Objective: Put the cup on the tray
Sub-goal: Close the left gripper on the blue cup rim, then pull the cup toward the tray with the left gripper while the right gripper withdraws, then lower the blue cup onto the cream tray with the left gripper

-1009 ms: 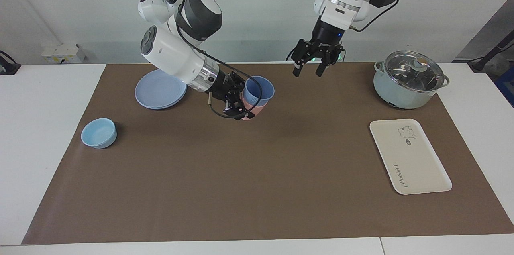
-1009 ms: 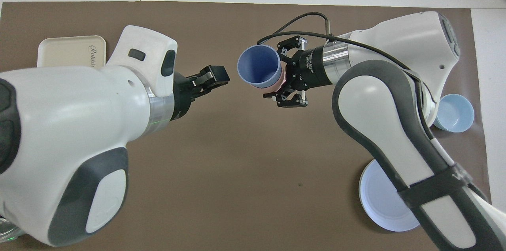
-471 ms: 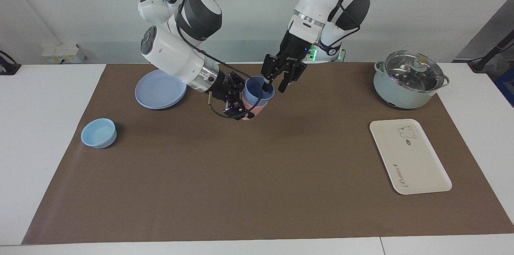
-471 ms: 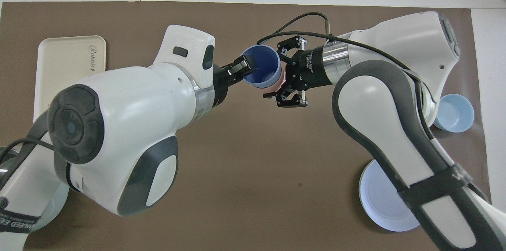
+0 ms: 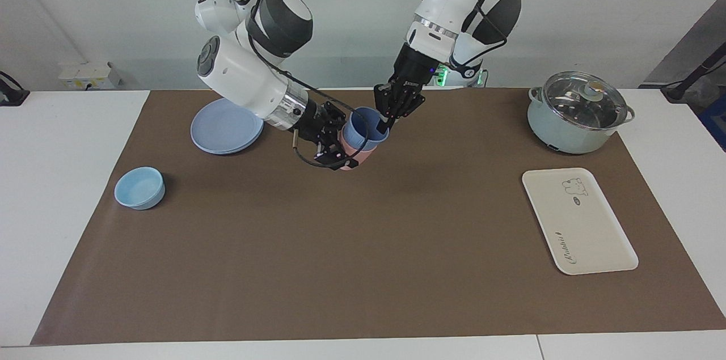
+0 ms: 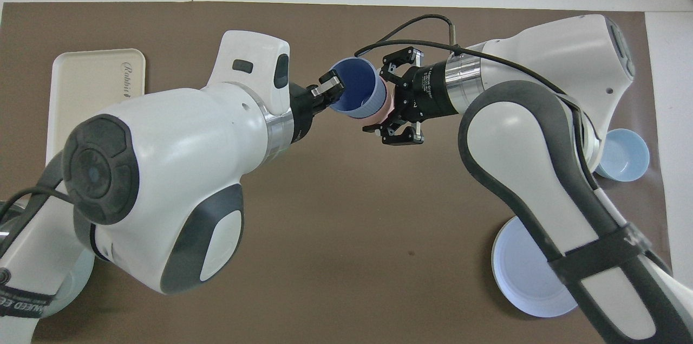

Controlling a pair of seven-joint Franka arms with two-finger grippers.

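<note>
Upper centre of the facing view: right gripper [image 5: 338, 147] clamped on the pink cup [image 5: 356, 155], with the blue cup [image 5: 363, 127] nested inside. Just right, left gripper [image 5: 387, 118] pinched on its rim. Separating in hand; next, lifting free toward the tray [image 5: 578, 221], lower right.

The cup [image 5: 366, 127] sits nested in a second cup [image 5: 356, 157], both up in the air over the mat [image 5: 351, 246], between the plate [image 5: 226, 127] and the pot [image 5: 577, 112]. The tray [image 5: 578, 224] lies toward the left arm's end, farther from the robots than the pot. The bowl [image 5: 139, 187] lies toward the right arm's end, farther out than the plate.
</note>
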